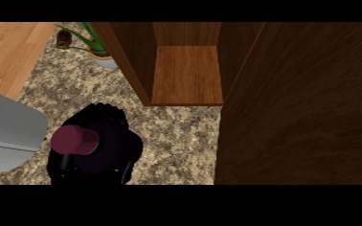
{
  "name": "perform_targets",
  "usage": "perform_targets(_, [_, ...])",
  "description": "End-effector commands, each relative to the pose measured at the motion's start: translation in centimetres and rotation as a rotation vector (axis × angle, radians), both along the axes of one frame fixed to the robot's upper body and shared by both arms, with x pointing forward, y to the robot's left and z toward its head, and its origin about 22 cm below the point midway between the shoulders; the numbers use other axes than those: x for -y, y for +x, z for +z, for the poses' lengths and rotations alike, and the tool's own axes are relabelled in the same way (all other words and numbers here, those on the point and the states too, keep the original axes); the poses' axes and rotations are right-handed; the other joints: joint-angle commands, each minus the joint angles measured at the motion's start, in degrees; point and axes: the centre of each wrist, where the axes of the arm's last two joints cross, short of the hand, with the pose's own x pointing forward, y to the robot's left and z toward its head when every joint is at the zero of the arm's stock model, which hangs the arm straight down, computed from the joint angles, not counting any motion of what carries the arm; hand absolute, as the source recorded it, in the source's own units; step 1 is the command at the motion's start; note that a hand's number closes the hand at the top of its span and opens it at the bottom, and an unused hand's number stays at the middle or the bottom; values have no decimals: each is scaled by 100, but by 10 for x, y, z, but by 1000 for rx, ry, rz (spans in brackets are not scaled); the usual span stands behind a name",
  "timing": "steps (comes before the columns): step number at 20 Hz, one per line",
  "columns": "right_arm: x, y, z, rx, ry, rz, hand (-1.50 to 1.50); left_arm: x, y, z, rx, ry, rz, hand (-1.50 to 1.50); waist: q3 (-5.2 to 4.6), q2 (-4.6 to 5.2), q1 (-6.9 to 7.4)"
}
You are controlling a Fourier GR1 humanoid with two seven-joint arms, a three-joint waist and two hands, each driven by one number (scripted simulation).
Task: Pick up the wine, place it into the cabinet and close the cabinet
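The wine bottle (106, 149) is dark, with a maroon cap (74, 140), and sits at the lower left over the speckled counter. My left hand (106, 112) is black and curls round the bottle, so hand and glass merge into one dark mass. A separate grey object shows at the left edge. The wooden cabinet (187, 74) stands open at the top middle, up and to the right of the bottle, with a bare shelf. Its door (290, 105) is swung out and fills the right side. My right hand does not show.
A green plant in a pale pot (105, 60) stands just left of the cabinet's side wall. A small brown object (63, 37) lies beyond it. A light wooden surface (21, 52) borders the counter at the upper left.
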Motion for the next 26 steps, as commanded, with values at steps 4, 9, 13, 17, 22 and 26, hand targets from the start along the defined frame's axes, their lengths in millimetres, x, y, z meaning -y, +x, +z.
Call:
perform_targets(4, [-7,-26,11,38,68,47,-150,56,13,29,-2,-41,-54,150,-2,5,-33])
perform_targets(9, [2,-21,6,42,39,59,-150,82,21,54,-8,-76,-50,150,0,9,-19])
perform_targets(13, [14,-27,9,46,39,41,-150,109,31,60,-14,-41,-22,150,1,7,-51])
perform_targets(17, [-1,-17,0,29,33,58,-150,120,37,76,8,-27,-8,150,-1,8,-9])
perform_targets(22, [10,-25,8,55,26,78,-150,137,62,78,-7,-49,55,150,-1,15,-77])
perform_targets(26, [10,-36,8,35,20,65,-150,142,45,65,15,12,76,150,-1,-2,-26])
